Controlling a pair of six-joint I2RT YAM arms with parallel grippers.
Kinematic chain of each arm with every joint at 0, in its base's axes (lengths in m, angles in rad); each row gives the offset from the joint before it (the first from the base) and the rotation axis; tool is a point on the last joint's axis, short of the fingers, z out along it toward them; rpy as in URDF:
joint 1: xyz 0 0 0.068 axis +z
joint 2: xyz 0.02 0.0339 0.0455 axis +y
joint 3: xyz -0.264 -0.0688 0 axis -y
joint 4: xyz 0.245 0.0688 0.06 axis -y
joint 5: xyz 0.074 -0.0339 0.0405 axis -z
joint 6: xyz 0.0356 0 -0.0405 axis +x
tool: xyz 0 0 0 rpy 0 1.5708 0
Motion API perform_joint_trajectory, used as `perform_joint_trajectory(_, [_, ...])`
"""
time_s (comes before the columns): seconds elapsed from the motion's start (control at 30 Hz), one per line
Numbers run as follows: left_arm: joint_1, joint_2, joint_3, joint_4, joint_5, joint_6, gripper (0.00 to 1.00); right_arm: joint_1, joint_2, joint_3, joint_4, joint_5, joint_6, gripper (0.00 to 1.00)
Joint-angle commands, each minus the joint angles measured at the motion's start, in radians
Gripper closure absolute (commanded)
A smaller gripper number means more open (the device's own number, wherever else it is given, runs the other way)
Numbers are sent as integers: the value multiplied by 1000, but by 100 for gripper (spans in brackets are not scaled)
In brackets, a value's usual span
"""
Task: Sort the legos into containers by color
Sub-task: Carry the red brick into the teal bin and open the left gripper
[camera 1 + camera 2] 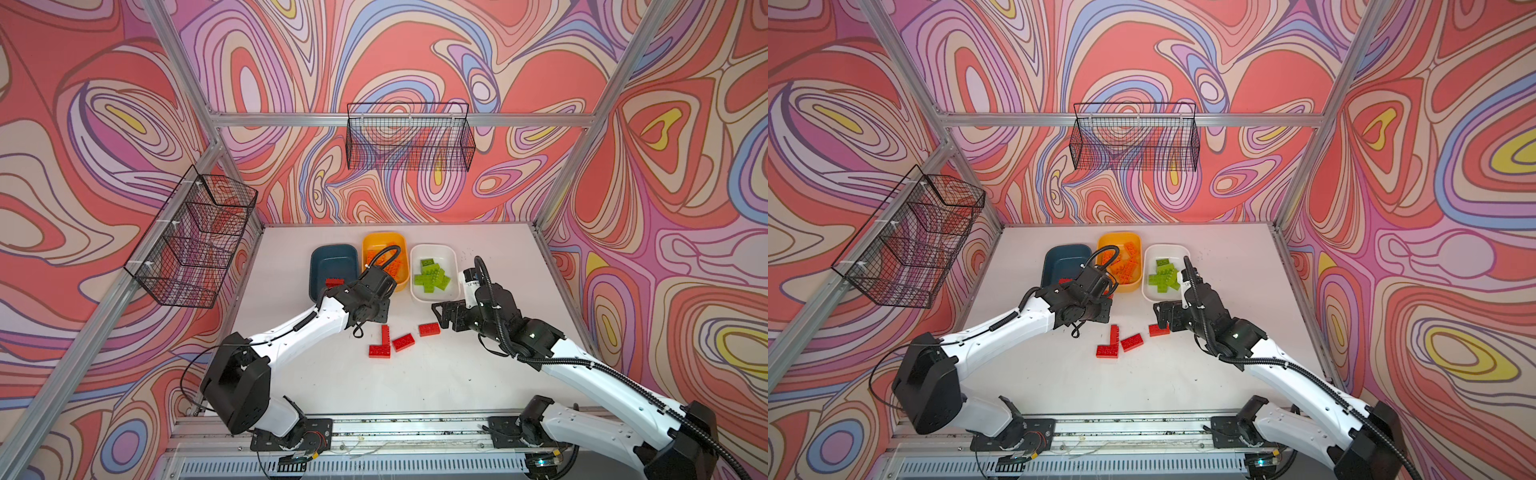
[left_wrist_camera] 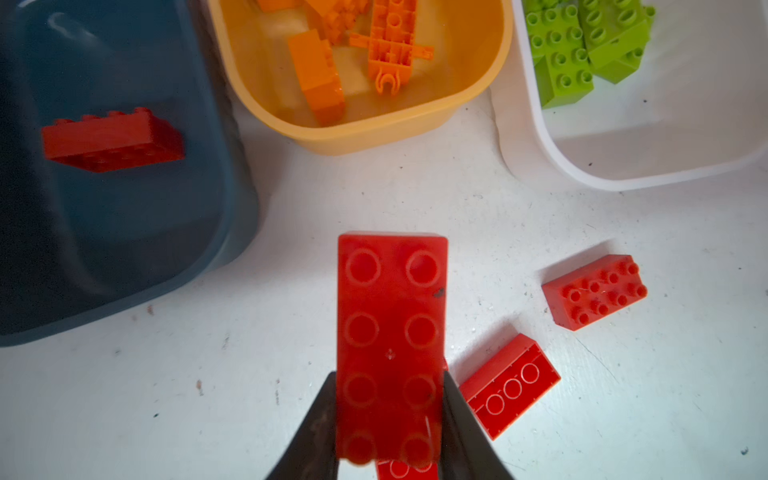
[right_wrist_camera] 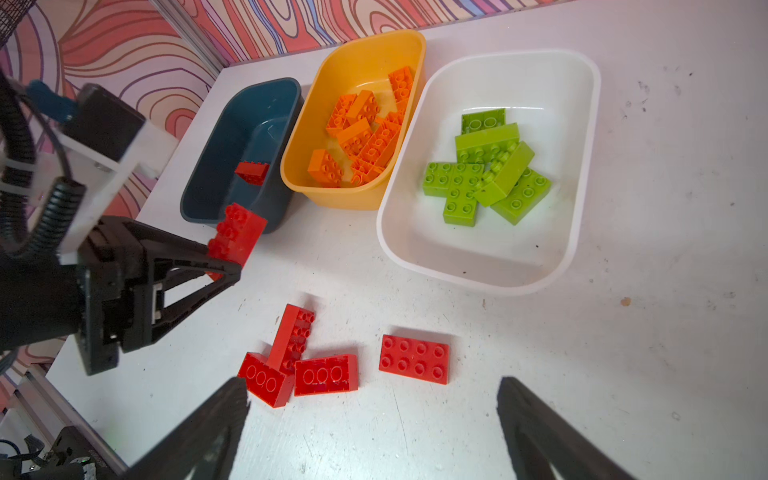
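Note:
My left gripper [image 2: 388,376] is shut on a red lego [image 2: 390,316], held lengthwise above the table just off the near corner of the dark teal container [image 2: 124,232]. One red lego [image 2: 112,139] lies inside that container [image 3: 249,120]. The yellow container [image 3: 365,54] holds several orange legos [image 3: 365,133]. Several green legos [image 3: 486,166] are in the white container [image 3: 498,270]. Several loose red legos [image 1: 402,342] lie on the table in front of the containers. My right gripper [image 3: 372,381] hangs open over the table near the rightmost one [image 3: 413,359], holding nothing.
Black wire baskets hang on the back wall [image 1: 409,137] and the left wall [image 1: 195,237]. Aluminium frame posts [image 1: 552,199] border the white table [image 1: 415,386]. The arms' base rail [image 1: 407,428] runs along the front edge.

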State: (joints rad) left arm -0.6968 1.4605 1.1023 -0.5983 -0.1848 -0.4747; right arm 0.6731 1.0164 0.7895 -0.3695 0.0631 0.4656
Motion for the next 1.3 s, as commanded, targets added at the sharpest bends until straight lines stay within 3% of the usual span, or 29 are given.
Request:
perform_joint_trajectory(0.0, [28,-48,29,-98,-109,2,78,0,8,34,25,-15,6,2])
perform_joint_trajectory(0.33, [293,-69,57,-49,-79,3,76,1,0,44,8,-19,2,2])
perform_joint_trajectory(0.53, [430,36,108,8,5,5,76,0,-30,26,-4,13,4,2])
perform_joint_trajectory(0.77, [508,229,222,64,85,7,73,1,-21,27,-5,16,-7,2])
perform_joint_trajectory(0.87, [529,332,306,54,108,11,61,0,-21,26,-6,17,-6,2])
perform_joint_trajectory(1.0, [533,442,418,2,123,16,29,2,-20,24,-9,19,-6,2])
perform_joint_trajectory(1.13, [528,423,395,16,167,-13,24,1,-23,25,-14,29,-6,2])
perform_joint_trajectory(1.27, [487,303,285,39,163,-41,24,0,-18,24,-8,32,-6,2])
